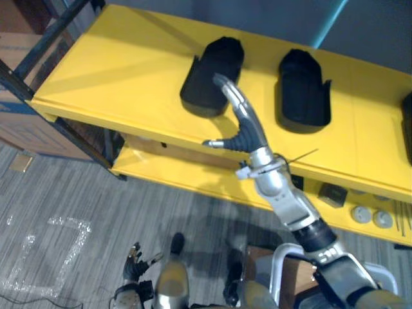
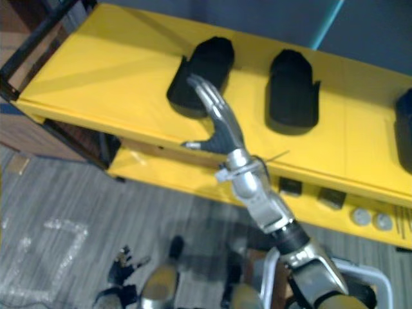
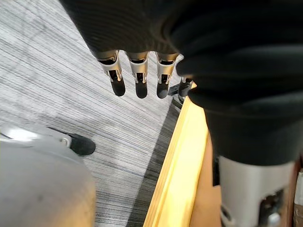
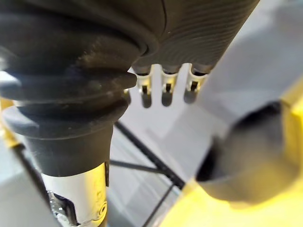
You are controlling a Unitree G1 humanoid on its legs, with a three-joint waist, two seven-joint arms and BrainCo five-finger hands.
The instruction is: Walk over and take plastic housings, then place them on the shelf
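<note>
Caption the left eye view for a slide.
Right hand, open, reaches over the yellow shelf to the leftmost plastic housing; a second housing lies beside it.

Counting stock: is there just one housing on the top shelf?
No: a left housing and a middle housing lie on the shelf, a third housing at its right edge.

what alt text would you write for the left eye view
The robot's right hand reaches with straight fingers to the near end of a black plastic housing lying on a yellow shelf. A second housing lies to its right; small parts sit on the lower shelf.
</note>
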